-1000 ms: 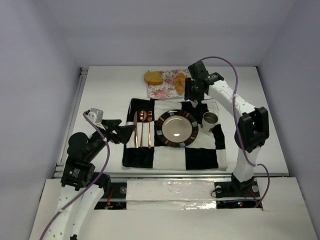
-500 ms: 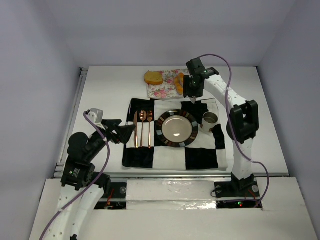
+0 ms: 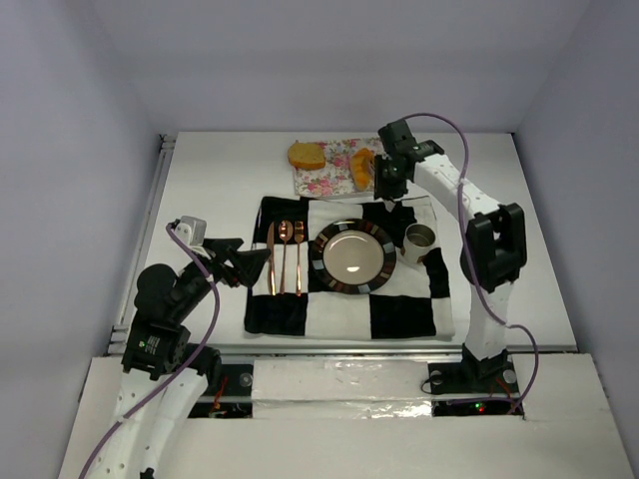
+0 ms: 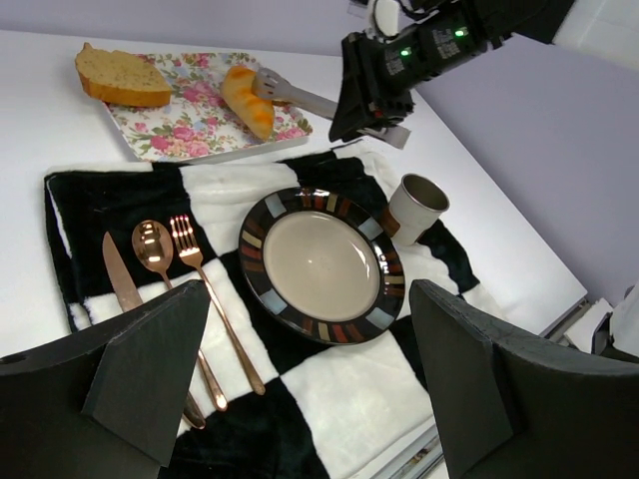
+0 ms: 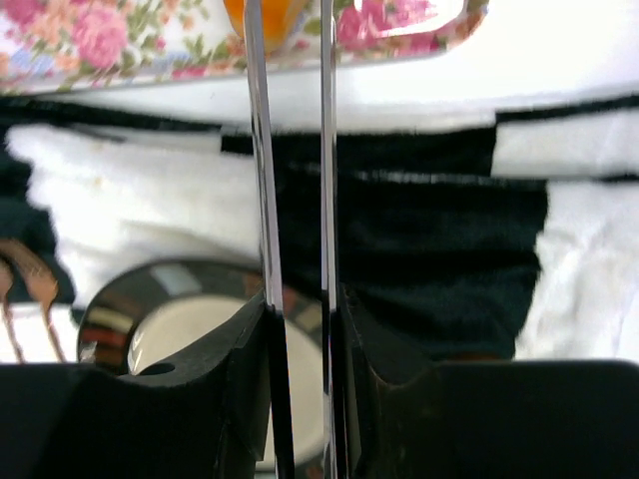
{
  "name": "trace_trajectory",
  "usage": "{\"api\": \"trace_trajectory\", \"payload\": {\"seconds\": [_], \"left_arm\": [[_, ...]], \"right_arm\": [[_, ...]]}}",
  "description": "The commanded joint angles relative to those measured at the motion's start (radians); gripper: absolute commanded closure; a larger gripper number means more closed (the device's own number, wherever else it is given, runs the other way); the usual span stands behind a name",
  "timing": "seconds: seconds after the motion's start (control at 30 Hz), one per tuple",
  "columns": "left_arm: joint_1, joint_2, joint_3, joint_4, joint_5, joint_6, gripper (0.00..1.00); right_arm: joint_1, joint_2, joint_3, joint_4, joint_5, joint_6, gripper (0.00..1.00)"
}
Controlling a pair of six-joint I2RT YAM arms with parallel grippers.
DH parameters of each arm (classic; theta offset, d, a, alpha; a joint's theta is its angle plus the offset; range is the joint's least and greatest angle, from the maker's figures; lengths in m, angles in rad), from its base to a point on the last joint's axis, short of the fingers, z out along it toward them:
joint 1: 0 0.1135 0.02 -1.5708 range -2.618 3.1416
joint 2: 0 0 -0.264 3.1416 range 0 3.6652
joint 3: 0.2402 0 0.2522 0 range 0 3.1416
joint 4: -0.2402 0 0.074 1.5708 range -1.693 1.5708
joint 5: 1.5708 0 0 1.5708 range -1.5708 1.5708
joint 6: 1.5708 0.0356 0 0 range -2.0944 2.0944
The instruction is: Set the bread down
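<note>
Floral tray (image 3: 319,184); black-and-white checked cloth (image 3: 399,314); striped-rim plate (image 3: 319,256); golden bread (image 3: 307,156); silver tongs (image 4: 300,95).

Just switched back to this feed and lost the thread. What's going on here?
The right claw grips silver metal tongs, their tips at the orange bread roll, which lies on the floral rectangular tray beside a brown bread slice. The striped round plate on the black-and-white checked cloth is empty. The left claw hangs open by the cloth's left side, holding nothing.
</note>
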Motion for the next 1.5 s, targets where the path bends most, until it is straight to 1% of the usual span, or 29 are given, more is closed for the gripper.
{"api": "trace_trajectory", "payload": {"seconds": [0.0, 0.13, 0.17, 0.23, 0.27, 0.37, 0.4, 0.47, 0.5, 0.53, 0.57, 0.63, 0.67, 0.73, 0.87, 0.9, 1.0, 1.1, 1.13, 1.23, 1.37, 1.47], "left_arm": [[-0.004, 0.004, -0.008, 0.056, 0.009, 0.000, 0.21], [-0.004, 0.004, -0.008, 0.056, 0.009, 0.000, 0.21], [-0.004, 0.006, -0.008, 0.056, 0.007, 0.000, 0.21], [-0.004, 0.006, -0.007, 0.055, 0.006, 0.000, 0.21], [-0.004, 0.006, -0.007, 0.055, 0.007, 0.000, 0.21], [-0.004, 0.006, -0.007, 0.055, 0.006, 0.000, 0.21], [-0.004, 0.009, -0.005, 0.053, 0.004, 0.000, 0.21], [-0.004, 0.009, -0.007, 0.055, 0.006, 0.000, 0.21], [-0.004, 0.012, -0.007, 0.055, 0.007, 0.000, 0.21], [-0.004, 0.013, -0.007, 0.055, 0.006, 0.000, 0.21], [-0.004, 0.015, -0.007, 0.055, 0.007, 0.000, 0.21], [-0.004, 0.018, -0.005, 0.055, 0.006, 0.000, 0.21], [-0.004, 0.016, -0.005, 0.055, 0.006, 0.000, 0.21], [-0.004, 0.016, -0.005, 0.053, 0.006, 0.000, 0.21], [-0.004, 0.018, -0.007, 0.053, 0.003, -0.002, 0.21], [-0.004, 0.019, -0.007, 0.053, 0.003, -0.002, 0.21], [-0.004, 0.021, -0.005, 0.053, 0.003, -0.002, 0.22], [-0.004, 0.021, -0.005, 0.053, 0.003, -0.002, 0.22], [-0.004, 0.021, -0.007, 0.052, 0.003, -0.002, 0.22], [-0.004, 0.019, -0.007, 0.052, 0.003, -0.002, 0.22], [-0.004, 0.019, -0.007, 0.052, 0.003, 0.000, 0.22], [-0.004, 0.018, -0.007, 0.053, 0.004, -0.002, 0.22]], "right_arm": [[-0.004, -0.160, -0.036, 0.088, -0.042, 0.004, 0.71], [-0.004, -0.295, -0.145, 0.131, -0.135, 0.025, 0.73], [0.010, -0.359, -0.215, 0.145, -0.161, 0.033, 0.73], [0.047, -0.425, -0.298, 0.174, -0.174, 0.044, 0.73], [0.064, -0.496, -0.385, 0.181, -0.174, 0.053, 0.73], [0.147, -0.614, -0.527, 0.217, -0.151, 0.103, 0.73], [0.170, -0.699, -0.618, 0.235, -0.140, 0.122, 0.73], [0.236, -0.780, -0.700, 0.246, -0.129, 0.182, 0.74], [0.257, -0.814, -0.772, 0.249, -0.125, 0.200, 0.74], [0.279, -0.875, -0.805, 0.252, -0.122, 0.220, 0.74], [0.320, -0.898, -0.832, 0.251, -0.119, 0.254, 0.74], [0.360, -0.955, -0.900, 0.244, -0.105, 0.285, 0.74], [0.393, -0.969, -0.915, 0.237, -0.097, 0.308, 0.74], [0.418, -0.987, -0.958, 0.221, -0.082, 0.326, 0.74], [0.451, -0.993, -1.026, 0.252, -0.105, 0.361, 0.73], [0.475, -0.987, -1.032, 0.258, -0.109, 0.368, 0.73], [0.486, -0.973, -1.031, 0.267, -0.087, 0.374, 0.70], [0.486, -0.984, -1.006, 0.273, -0.082, 0.374, 0.60], [0.486, -0.987, -0.997, 0.261, -0.053, 0.375, 0.54], [0.486, -1.005, -0.956, 0.231, -0.016, 0.372, 0.46], [0.486, -1.036, -0.894, 0.221, 0.030, 0.371, 0.47], [0.486, -1.001, -0.841, 0.234, 0.067, 0.357, 0.49]]}}
